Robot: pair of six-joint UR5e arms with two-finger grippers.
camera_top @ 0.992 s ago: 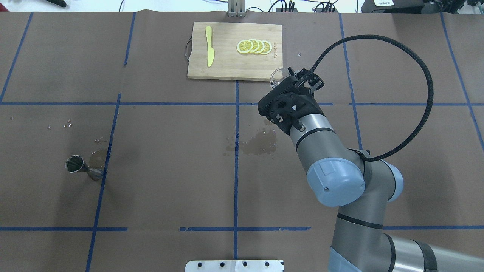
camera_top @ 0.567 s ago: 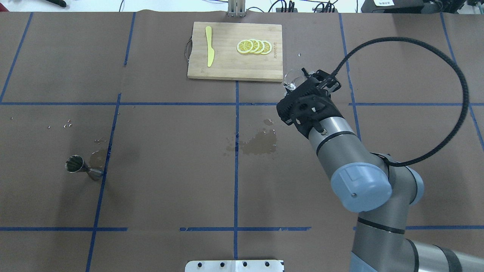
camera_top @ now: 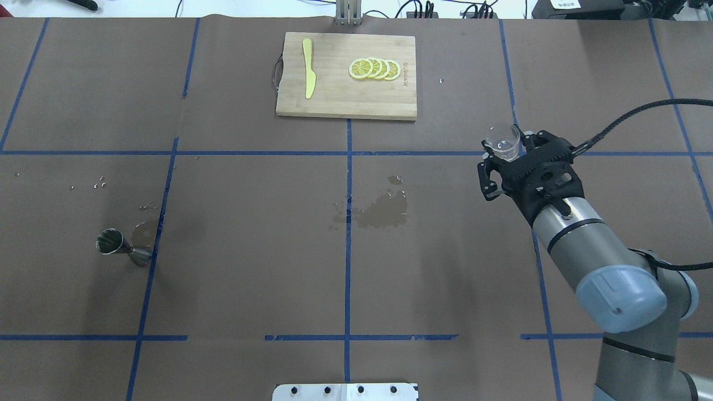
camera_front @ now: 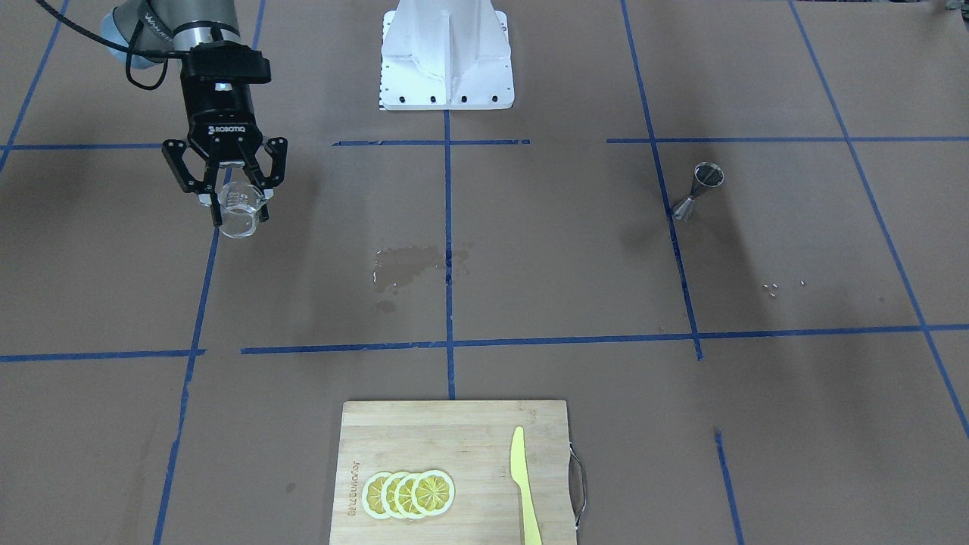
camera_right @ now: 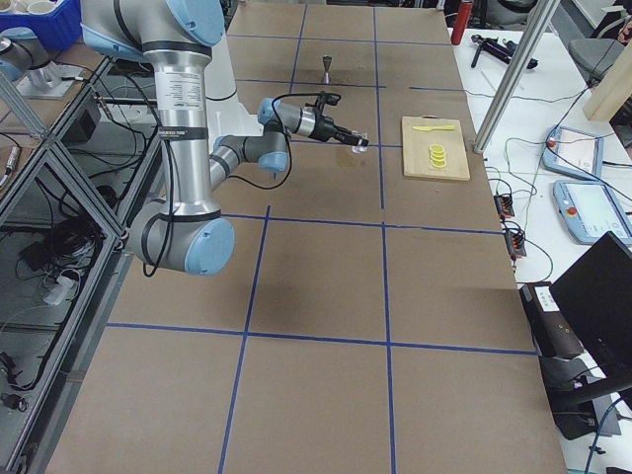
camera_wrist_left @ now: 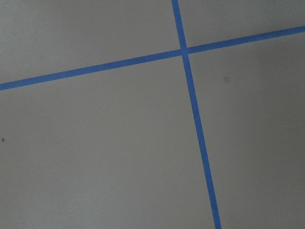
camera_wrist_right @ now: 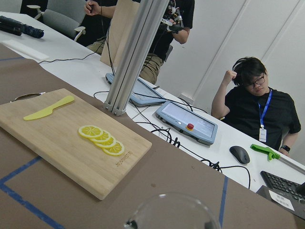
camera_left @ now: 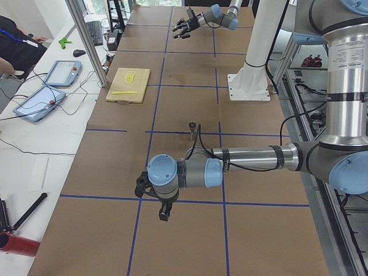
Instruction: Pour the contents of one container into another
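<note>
Jigger (camera_top: 118,247) one, cup (camera_top: 502,142) one, lemon slices (camera_top: 374,69) four

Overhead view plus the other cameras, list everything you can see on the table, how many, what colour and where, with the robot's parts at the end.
small clear glass cup: one, clear, held in the right tool on the robot's right side
stainless-steel hourglass-shaped jigger: one, shiny grey, upright on the robot's left side
bamboo cutting board: one, light wood, far middle of the table
flat yellow knife: one, yellow, on the board
lemon slices: four, yellow, overlapping on the board
wet patch: one, dark, mid-table
blue tape lines: grid, blue, across the brown cover
right tool: one, black, shut on the cup
left tool: one, black, near the table's left end; open or shut unclear
</note>
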